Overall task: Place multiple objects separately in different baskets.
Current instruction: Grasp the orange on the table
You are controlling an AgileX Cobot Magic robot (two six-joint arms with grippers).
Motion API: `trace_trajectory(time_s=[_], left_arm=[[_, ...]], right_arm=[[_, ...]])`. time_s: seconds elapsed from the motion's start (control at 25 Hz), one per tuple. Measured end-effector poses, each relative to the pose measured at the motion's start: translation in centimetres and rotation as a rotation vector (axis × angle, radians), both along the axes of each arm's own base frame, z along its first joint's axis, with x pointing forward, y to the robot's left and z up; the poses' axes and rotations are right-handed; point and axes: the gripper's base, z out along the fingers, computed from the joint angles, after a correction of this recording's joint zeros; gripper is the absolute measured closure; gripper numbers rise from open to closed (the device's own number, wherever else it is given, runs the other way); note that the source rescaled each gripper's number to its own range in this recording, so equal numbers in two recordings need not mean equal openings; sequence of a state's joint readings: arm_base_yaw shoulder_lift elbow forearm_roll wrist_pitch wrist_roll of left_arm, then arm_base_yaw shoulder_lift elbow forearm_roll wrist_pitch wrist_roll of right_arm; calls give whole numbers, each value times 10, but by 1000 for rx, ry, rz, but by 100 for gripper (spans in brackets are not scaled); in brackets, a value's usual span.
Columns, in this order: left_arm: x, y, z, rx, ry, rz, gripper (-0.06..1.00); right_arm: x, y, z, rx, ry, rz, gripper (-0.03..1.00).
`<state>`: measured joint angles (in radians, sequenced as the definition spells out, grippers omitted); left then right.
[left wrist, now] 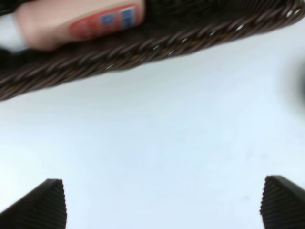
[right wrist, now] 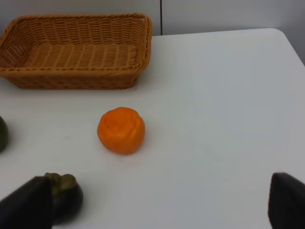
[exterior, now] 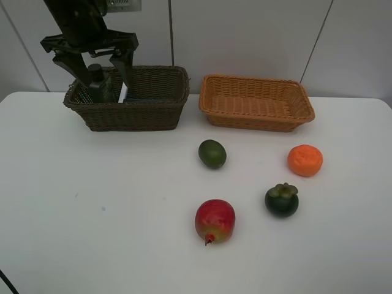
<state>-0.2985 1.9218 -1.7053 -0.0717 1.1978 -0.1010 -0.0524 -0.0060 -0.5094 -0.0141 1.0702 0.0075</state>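
Observation:
The dark brown basket (exterior: pixel 131 113) stands at the back left. Inside it I see the dark green pump bottle (exterior: pixel 98 82) and a white item (exterior: pixel 122 93). My left gripper (exterior: pixel 98 68) hangs open high above the table in front of the basket, with only bare table between its fingers. In the left wrist view the gripper (left wrist: pixel 162 205) is open and empty, with the pink bottle (left wrist: pixel 81 21) lying behind the basket rim (left wrist: pixel 143 47). The light tan basket (exterior: pixel 257 104) is empty. My right gripper (right wrist: pixel 157 205) is open and empty, near the mangosteen (right wrist: pixel 66 195) and the orange (right wrist: pixel 121 130).
On the white table lie the lime (exterior: pixel 212 154), the orange (exterior: pixel 305 160), the mangosteen (exterior: pixel 282 199) and the red pomegranate (exterior: pixel 215 221). The tan basket (right wrist: pixel 76 47) lies beyond the orange. A white wall stands behind both baskets.

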Motion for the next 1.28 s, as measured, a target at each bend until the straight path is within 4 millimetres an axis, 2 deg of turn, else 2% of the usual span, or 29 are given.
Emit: trace_trajectory(time_s=[0.12,0.28,0.48,0.64,0.88,1.04,1.28], left_arm=[[-18,20,14,47,-23,39,-6],[-45,56,34,53,-52,137,-6],[-93,91,48,58,-71,227,-6],[-139,99,48,58,-74,237,-6],[-213,106,37,55,-102,220,-6],[-265,112,36,36,-213,204,-6],[-336,119,34,-1,-479,164,-6]], right_arm=[[0,0,0,0,0,0,-3],[0,0,0,0,0,0,-3],[0,0,0,0,0,0,-3],[0,0,0,0,0,0,-3],[0,0,0,0,0,0,-3],[0,0,0,0,0,0,-3],[0,0,0,0,0,0,-3]])
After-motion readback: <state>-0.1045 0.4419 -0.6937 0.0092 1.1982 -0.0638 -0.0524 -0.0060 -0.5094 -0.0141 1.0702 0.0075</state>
